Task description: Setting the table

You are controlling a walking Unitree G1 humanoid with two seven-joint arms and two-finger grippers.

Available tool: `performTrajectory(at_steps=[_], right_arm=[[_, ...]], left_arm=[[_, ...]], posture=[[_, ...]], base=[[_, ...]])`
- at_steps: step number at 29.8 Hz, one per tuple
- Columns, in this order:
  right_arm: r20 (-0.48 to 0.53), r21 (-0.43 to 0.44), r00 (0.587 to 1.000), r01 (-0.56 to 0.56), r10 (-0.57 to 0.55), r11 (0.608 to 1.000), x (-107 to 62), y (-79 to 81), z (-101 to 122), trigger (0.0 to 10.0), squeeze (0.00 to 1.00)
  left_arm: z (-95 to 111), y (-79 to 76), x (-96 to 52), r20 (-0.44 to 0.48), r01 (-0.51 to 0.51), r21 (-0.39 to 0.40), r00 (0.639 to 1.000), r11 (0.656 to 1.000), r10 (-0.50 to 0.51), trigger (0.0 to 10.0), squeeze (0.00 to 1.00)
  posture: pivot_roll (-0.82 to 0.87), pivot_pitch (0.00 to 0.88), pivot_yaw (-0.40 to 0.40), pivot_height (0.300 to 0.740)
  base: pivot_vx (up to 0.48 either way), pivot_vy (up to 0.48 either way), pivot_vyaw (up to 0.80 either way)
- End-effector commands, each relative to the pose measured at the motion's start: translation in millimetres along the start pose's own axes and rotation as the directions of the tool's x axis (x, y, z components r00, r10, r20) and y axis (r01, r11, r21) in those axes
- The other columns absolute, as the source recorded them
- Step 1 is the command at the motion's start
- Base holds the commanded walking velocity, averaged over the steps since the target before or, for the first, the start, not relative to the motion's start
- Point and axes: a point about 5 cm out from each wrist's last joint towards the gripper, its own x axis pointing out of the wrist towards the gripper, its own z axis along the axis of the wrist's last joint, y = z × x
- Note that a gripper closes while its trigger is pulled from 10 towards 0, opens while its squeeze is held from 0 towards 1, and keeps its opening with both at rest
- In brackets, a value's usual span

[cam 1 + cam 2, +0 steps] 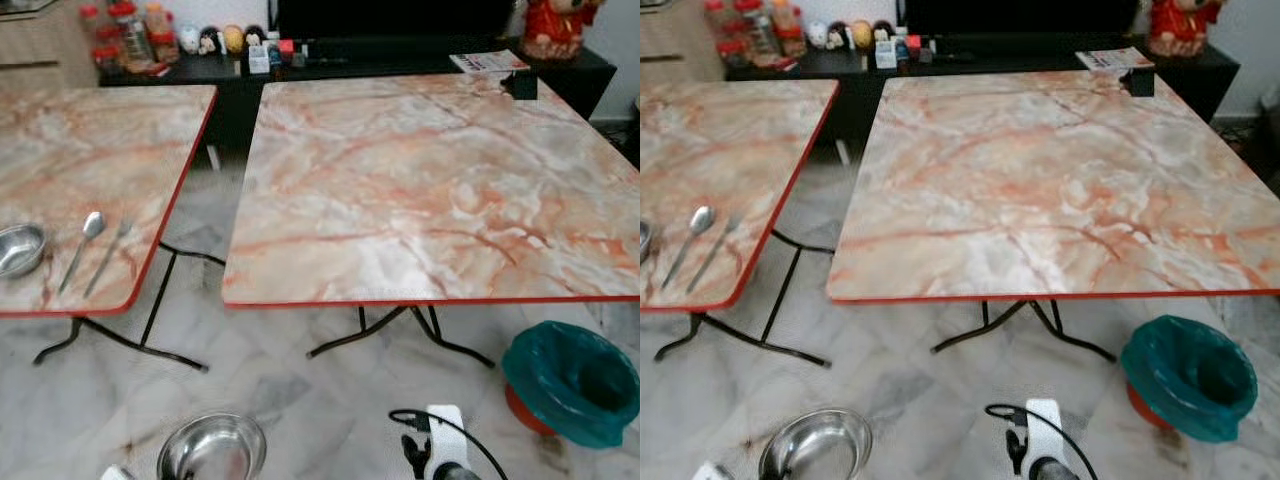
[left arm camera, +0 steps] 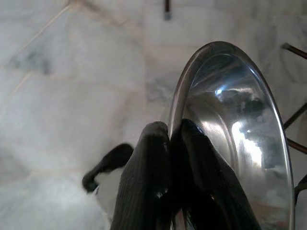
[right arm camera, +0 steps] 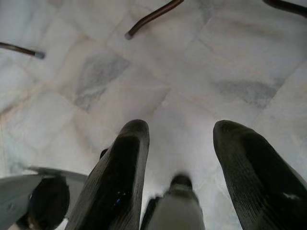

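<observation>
1. A steel bowl (image 2: pixel 240 139) is pinched by its rim between the closed fingers (image 2: pixel 148 182) of the left gripper (image 2: pixel 169 132); one finger is seen inside the rim, one outside.
2. In the head views that held bowl (image 1: pixel 212 448) is seen low at 7 o'clock, over the marble floor (image 1: pixel 290 390), rim up, below table height.
3. The right gripper (image 3: pixel 180 132) is held open and empty, fingers (image 3: pixel 120 177) well apart, pointed down at the floor.
4. The right arm (image 1: pixel 440 450) is seen at 6 o'clock in the head views, with a black cable looped beside it.
5. The big table (image 1: pixel 430 190) is placed ahead, 12 to 2 o'clock: marble-pattern top, red edge, black folding legs. A small dark object (image 1: pixel 520 85) is seen near its far right corner; what it is cannot be told.
6. A second table (image 1: pixel 110 160) of the same kind is placed at 10 o'clock, apart from the first by a gap.
7. On the second table's near edge are laid a second bowl (image 1: pixel 20 248), then a spoon (image 1: pixel 84 245) and a fork (image 1: pixel 110 255) side by side, just apart, handles toward the robot.
8. A bin (image 1: pixel 575 380) with a teal liner is set on the floor at 4 o'clock, beside the big table's near right corner.
9. A dark sideboard (image 1: pixel 330 65) with jars and small figures is seen at 12 o'clock behind both tables.
</observation>
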Motion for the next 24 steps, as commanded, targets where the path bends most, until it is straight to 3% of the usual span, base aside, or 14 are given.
performTrajectory(at_steps=[1, 6, 9, 24], right_arm=[[-0.015, 0.003, 1.0, 0.019, -0.019, 1.0, -2.2, -6.1, -5.6, 10.0, 0.0], [-0.007, -0.016, 1.0, 0.018, -0.018, 1.0, -2.2, -6.3, -4.5, 10.0, 0.0], [-0.01, 0.011, 1.0, 0.022, -0.022, 1.0, -2.3, -7.1, -4.9, 10.0, 0.0], [-0.008, -0.009, 1.0, 0.02, -0.02, 1.0, -1.7, -6.2, -3.2, 10.0, 0.0]], left_arm=[[-8.0, 3.7, -2.4, -0.02, -0.012, 0.007, 1.0, 1.0, 0.012, 10.0, 0.0], [-5.8, 3.5, -1.7, -0.002, -0.034, -0.03, 0.999, 0.999, 0.034, 10.0, 0.0], [-6.2, 3.0, -1.7, -0.004, -0.03, -0.021, 1.0, 0.999, 0.029, 10.0, 0.0], [-5.2, -0.5, -0.8, 0.003, -0.016, -0.026, 1.0, 1.0, 0.016, 10.0, 0.0]], posture=[[0.06, 0.072, 0.031, 0.74], [0.06, 0.072, 0.03, 0.74], [0.06, 0.07, 0.029, 0.74], [0.06, 0.07, 0.031, 0.74]], base=[[0.0, 0.0, 0.0], [0.0, -0.177, 0.47], [0.24, -0.334, 0.0], [0.253, -0.333, 0.0]])
